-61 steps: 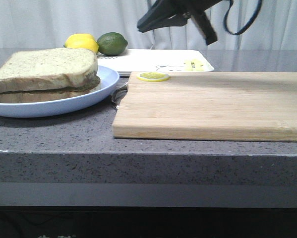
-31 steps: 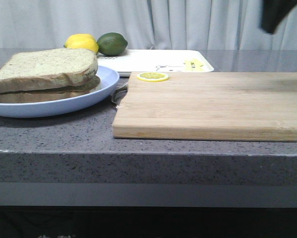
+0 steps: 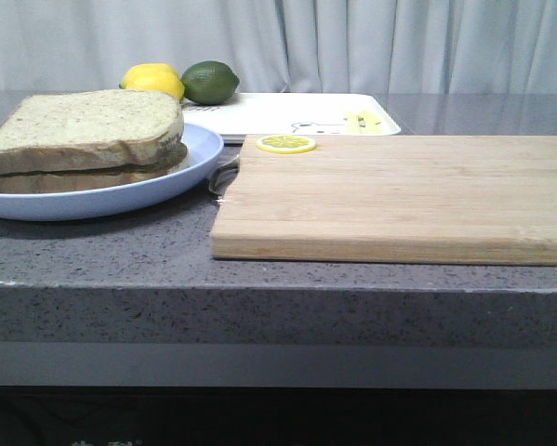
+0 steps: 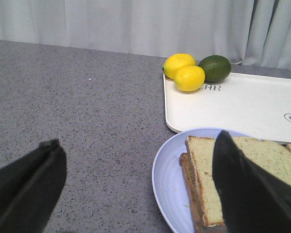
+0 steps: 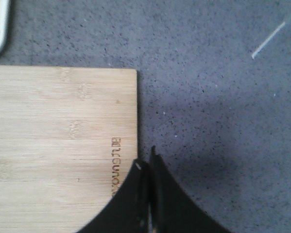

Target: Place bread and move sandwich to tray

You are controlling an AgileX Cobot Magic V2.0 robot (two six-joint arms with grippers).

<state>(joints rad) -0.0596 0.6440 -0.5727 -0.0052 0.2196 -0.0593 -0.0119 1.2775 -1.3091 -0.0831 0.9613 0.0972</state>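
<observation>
The sandwich (image 3: 78, 167) lies on a pale blue round plate (image 3: 196, 158) at the table's left. Its top slice is the plain tan bread (image 3: 92, 116), resting flat on the lower slice; no filling shows between them. The white tray (image 3: 287, 111) sits behind, further back. Neither gripper shows in the front view. In the left wrist view my left gripper (image 4: 136, 138) is open and empty above the countertop beside the plate (image 4: 169, 179), one finger (image 4: 252, 189) in front of the sandwich (image 4: 208, 179). My right gripper (image 5: 149, 158) is shut and empty over a corner of the cutting board (image 5: 62, 145).
A light wooden cutting board (image 3: 399, 195) fills the middle and right, with a lemon slice (image 3: 286, 143) at its far left corner. Two lemons (image 4: 184, 73) and a lime (image 4: 214, 68) rest on the tray's (image 4: 232, 102) far corner. Grey speckled countertop lies left of the plate.
My right arm has swung from above the tray toward the right and has left the front view. The sandwich, plate and board have not moved.
</observation>
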